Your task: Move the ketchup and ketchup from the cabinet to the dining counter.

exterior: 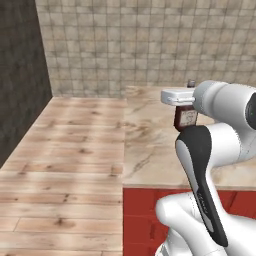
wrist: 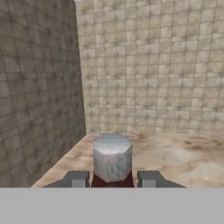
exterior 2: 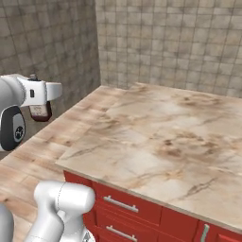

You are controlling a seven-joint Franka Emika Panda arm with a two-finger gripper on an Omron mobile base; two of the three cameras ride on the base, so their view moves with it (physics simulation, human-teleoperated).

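Observation:
My gripper (exterior: 187, 101) is shut on a ketchup bottle (exterior: 186, 118), a small dark red-brown bottle with a pale label, and holds it upright in the air by its upper part. In the right base view the ketchup bottle (exterior 2: 41, 111) hangs below the white hand, gripper (exterior 2: 38, 97), level with the left side of the dining counter (exterior 2: 165, 137). The hand view has the bottle's grey cap (wrist: 112, 156) between my two dark fingertips (wrist: 76, 179), gripper (wrist: 113, 180). The dining counter's marbled top (exterior: 150, 145) lies under and beyond the bottle. The cabinet is out of view.
Red drawer fronts (exterior 2: 125, 205) with silver handles run under the counter's near edge. Wooden floor (exterior: 65, 150) stretches left of the counter to tiled walls (exterior: 125, 45). My own arm (exterior: 205, 165) rises at the counter's near edge.

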